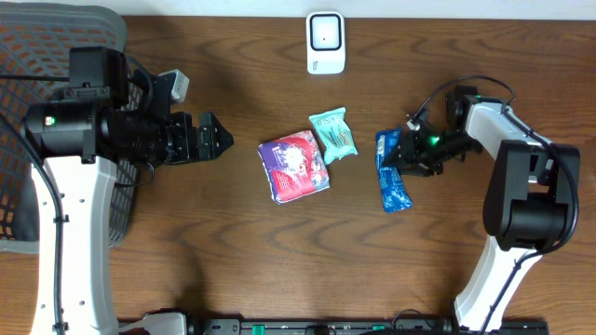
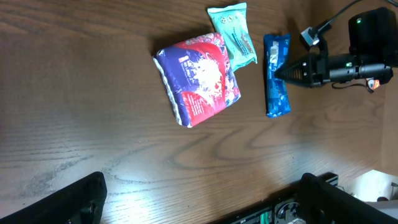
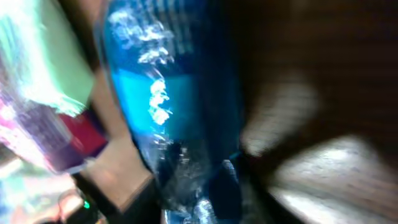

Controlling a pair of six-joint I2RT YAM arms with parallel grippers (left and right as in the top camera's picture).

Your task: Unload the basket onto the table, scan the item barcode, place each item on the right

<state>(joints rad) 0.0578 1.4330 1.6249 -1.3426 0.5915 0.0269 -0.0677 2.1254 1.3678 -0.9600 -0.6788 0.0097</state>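
Note:
Three packets lie mid-table: a red and purple one (image 1: 293, 165) (image 2: 199, 78), a teal one (image 1: 332, 133) (image 2: 233, 34) and a long blue packet (image 1: 395, 177) (image 2: 276, 78). My right gripper (image 1: 402, 154) (image 2: 281, 73) is down at the blue packet's upper end. In the right wrist view the blue packet (image 3: 168, 106) fills the frame, its crinkled end between the jaws (image 3: 205, 193), but blur hides whether they press it. My left gripper (image 1: 222, 140) (image 2: 202, 205) hovers open left of the packets, holding nothing. A white scanner (image 1: 326, 42) stands at the table's back edge.
A dark mesh basket (image 1: 28, 56) sits at the far left behind the left arm. Bare wooden tabletop (image 1: 279, 251) runs along the front. The right arm's cable (image 1: 466, 84) loops above its wrist.

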